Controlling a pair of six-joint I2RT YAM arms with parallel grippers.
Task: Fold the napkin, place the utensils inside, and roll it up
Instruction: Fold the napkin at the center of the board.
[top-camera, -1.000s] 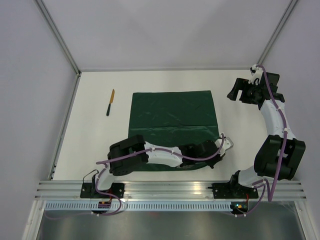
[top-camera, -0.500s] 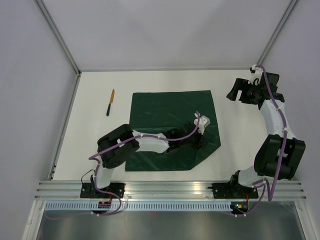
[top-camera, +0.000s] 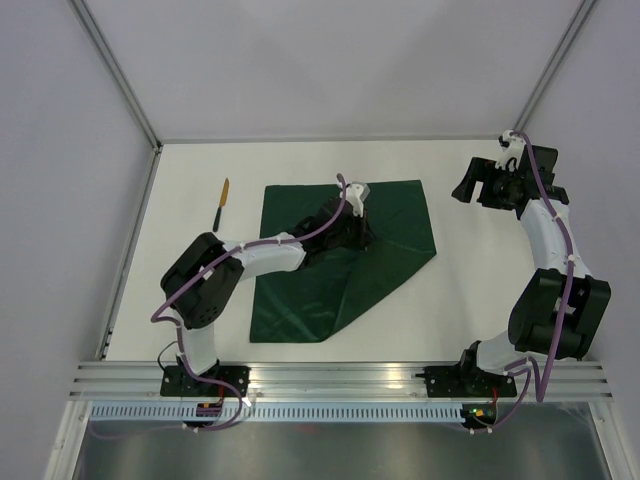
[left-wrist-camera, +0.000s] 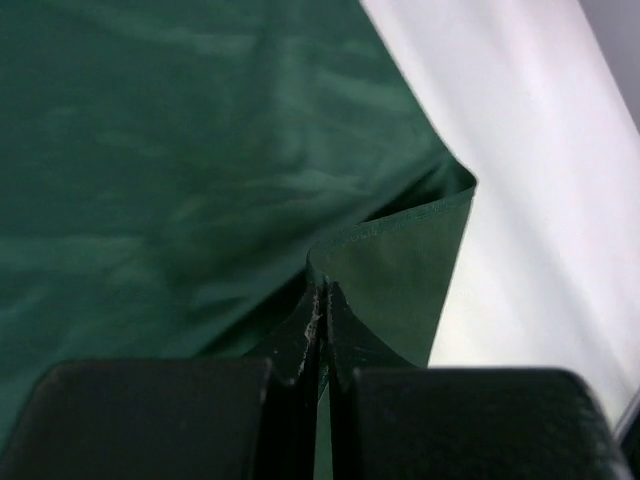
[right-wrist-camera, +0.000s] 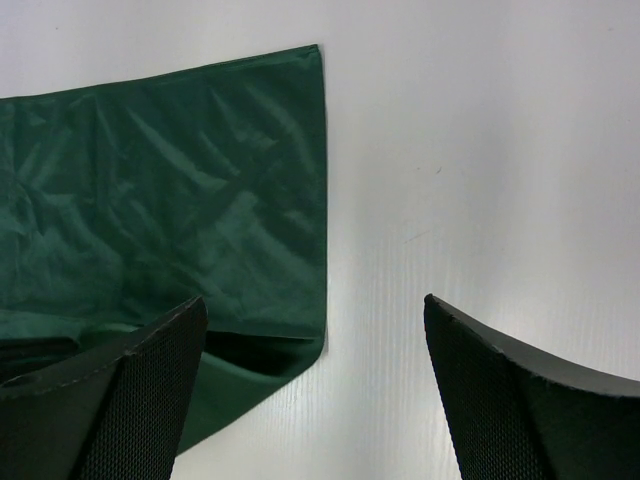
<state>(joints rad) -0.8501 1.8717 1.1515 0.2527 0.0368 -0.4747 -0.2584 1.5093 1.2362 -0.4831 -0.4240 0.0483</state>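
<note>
Lying on the white desk (top-camera: 480, 290), dark green square fabric napkin (top-camera: 330, 270): near-right corner held up over its far half, pinched in the closed left claw (left-wrist-camera: 320, 310); far-left corner lies leftward of that claw; right claw (top-camera: 467, 188) wide, empty, well apart.

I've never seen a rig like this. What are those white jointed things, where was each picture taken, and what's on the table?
They are robot arms, a left arm and a right arm, bolted at the table's near edge, each ending in a two-finger hand. The wide picture comes from a camera above and behind them; the two close-ups come from cameras on the wrists. On the white tabletop lie a dark green square fabric napkin and, left of it, a thin stick-like utensil, orange-yellow at one end. The left hand is shut on a napkin corner, folded over the cloth. The right hand is open and empty.
</note>
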